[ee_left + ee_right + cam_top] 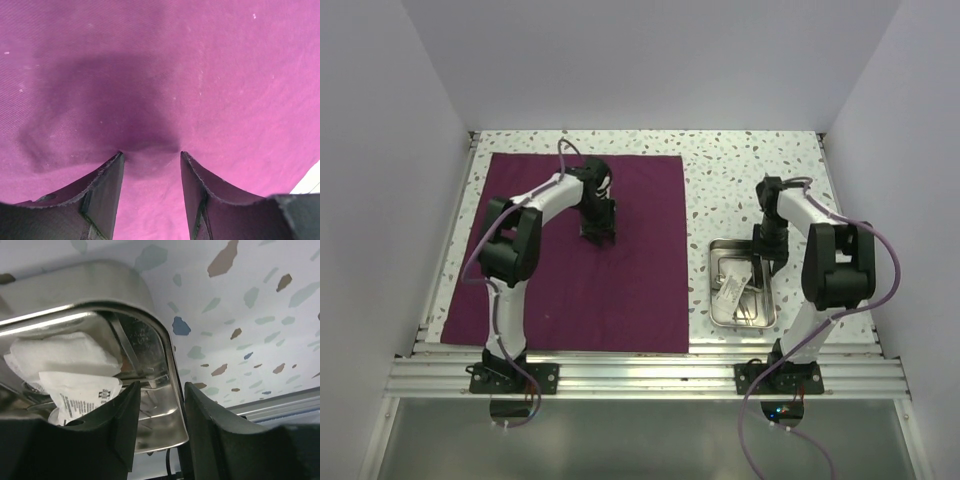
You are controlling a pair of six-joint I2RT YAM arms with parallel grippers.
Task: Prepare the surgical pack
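Fingers (105, 190) of the left gripper (150, 156) are standing narrowly apart, tips resting on the maroon cloth (200, 75), gripping nothing. Right gripper (162, 387) is straddling the steel tray (100, 280) wall near a corner, jaws parted, not clamping; white pads (60, 355) are lying inside. From above, the cloth is lying flat just left of the tray, with speckled table (750, 170) stretching beyond the tray.

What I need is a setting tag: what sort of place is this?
Probably a lab robot test cell, not an operating room: white walls box in a speckled tabletop, the left arm and right arm are bolted to an aluminium rail, and a maroon cloth and steel tray lie staged.
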